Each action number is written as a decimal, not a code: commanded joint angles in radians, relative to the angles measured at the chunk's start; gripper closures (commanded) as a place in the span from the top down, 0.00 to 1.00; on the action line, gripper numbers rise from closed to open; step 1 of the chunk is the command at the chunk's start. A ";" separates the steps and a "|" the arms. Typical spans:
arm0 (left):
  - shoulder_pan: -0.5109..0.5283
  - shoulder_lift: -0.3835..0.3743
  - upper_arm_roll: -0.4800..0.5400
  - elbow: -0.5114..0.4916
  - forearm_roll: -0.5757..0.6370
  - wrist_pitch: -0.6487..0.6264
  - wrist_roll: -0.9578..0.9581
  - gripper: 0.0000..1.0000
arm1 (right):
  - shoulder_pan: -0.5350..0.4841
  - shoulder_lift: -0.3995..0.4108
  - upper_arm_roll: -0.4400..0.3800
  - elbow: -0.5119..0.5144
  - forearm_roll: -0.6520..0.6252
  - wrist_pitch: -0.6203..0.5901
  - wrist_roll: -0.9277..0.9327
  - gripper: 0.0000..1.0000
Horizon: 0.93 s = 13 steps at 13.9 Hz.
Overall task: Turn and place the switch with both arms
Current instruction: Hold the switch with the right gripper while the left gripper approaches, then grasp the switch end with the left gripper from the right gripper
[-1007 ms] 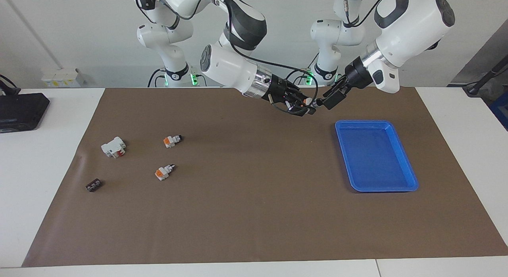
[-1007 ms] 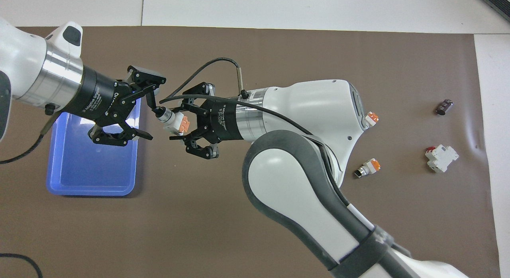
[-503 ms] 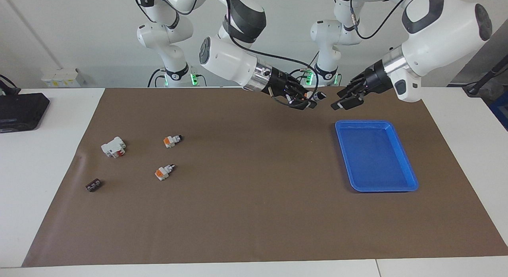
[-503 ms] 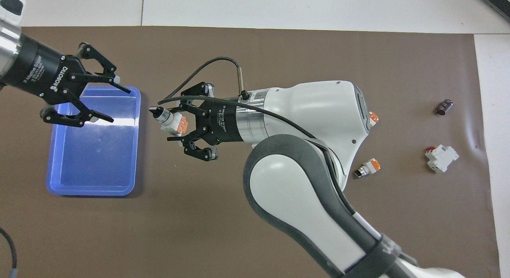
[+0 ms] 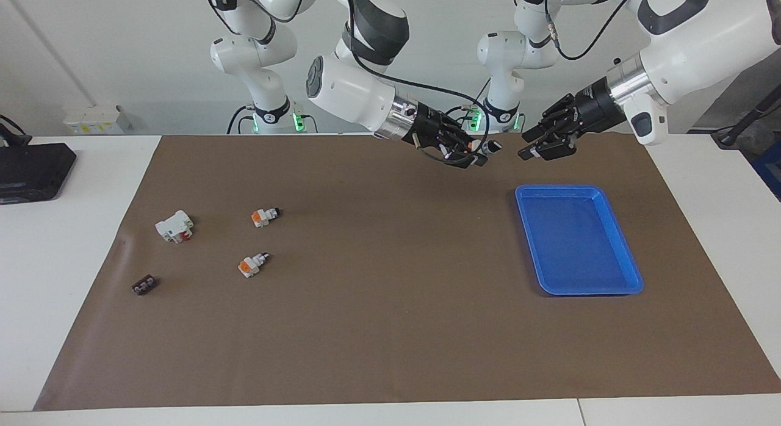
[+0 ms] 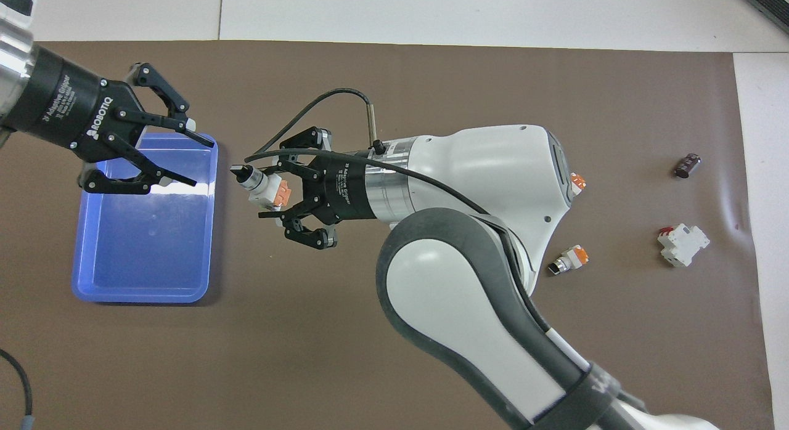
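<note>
Overhead view — right gripper [image 6: 265,199] holds the switch [image 6: 264,188].

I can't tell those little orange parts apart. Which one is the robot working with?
Find the blue tray. Up in the air beside it, the right gripper holds the switch. The other two switches lie on the mat; this one alone is off the table.

Arms [image 6: 468,282]: glossy white plastic shells, dark matt joint bands, brushed silver metal wrists; both grippers, left [image 6: 188,161] and right [image 6: 274,193], matt black with hard-looking links. Switch [image 6: 266,186]: smooth white-grey and orange plastic, shiny silver collar, black knob. Tray [image 5: 616,243]: glossy blue plastic with a bright glare streak; mat [image 5: 390,328]: matt brown, paper-like, slightly rippled at one edge, on a smooth white counter [image 5: 61,243].
</note>
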 commanded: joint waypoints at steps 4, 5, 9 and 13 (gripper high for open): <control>-0.039 0.041 0.003 0.095 -0.010 -0.056 -0.089 0.47 | -0.002 -0.022 0.003 -0.019 0.022 0.003 0.012 0.00; -0.034 0.053 0.004 0.125 -0.009 -0.081 -0.092 0.47 | -0.002 -0.022 0.003 -0.019 0.022 0.003 0.012 0.00; -0.037 0.067 0.006 0.149 0.022 -0.093 -0.091 0.47 | -0.002 -0.022 0.003 -0.019 0.022 0.003 0.012 0.00; -0.060 0.056 -0.002 0.135 0.053 -0.086 -0.091 0.48 | -0.002 -0.022 0.003 -0.020 0.022 0.003 0.012 0.00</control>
